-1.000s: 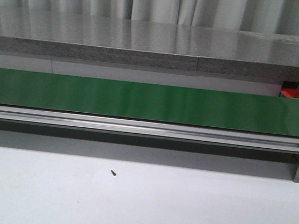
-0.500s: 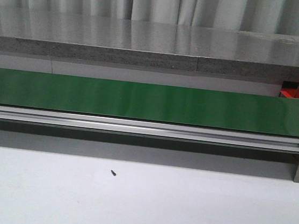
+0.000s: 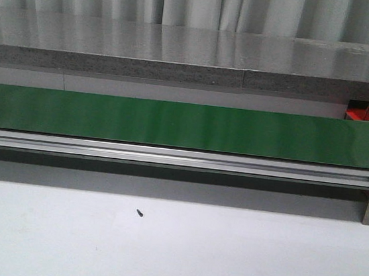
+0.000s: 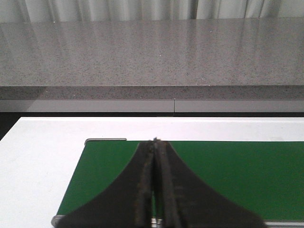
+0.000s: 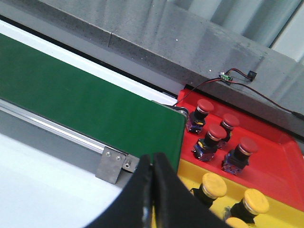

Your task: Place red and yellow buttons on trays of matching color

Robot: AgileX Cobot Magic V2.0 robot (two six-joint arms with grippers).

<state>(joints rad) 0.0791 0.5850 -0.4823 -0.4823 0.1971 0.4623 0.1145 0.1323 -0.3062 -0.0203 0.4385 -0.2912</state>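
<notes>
Four red-capped push buttons (image 5: pixel 217 135) sit upright in the red plastic tray (image 5: pixel 280 161), clustered near the end of the long green conveyor belt (image 5: pixel 80 97). Right beside it, touching, the yellow plastic tray (image 5: pixel 190 173) carries at least three yellow-capped push buttons (image 5: pixel 213 186). The right black gripper (image 5: pixel 153 164) is held up in front of the belt's metal end bracket (image 5: pixel 114 165), jaws pressed together, nothing between them. The left black gripper (image 4: pixel 156 145) is held up in front of the belt's other end, jaws also closed and empty. A thin red-and-black wire (image 5: pixel 209 81) trails along the grey speckled stone ledge (image 5: pixel 156 33) behind.
</notes>
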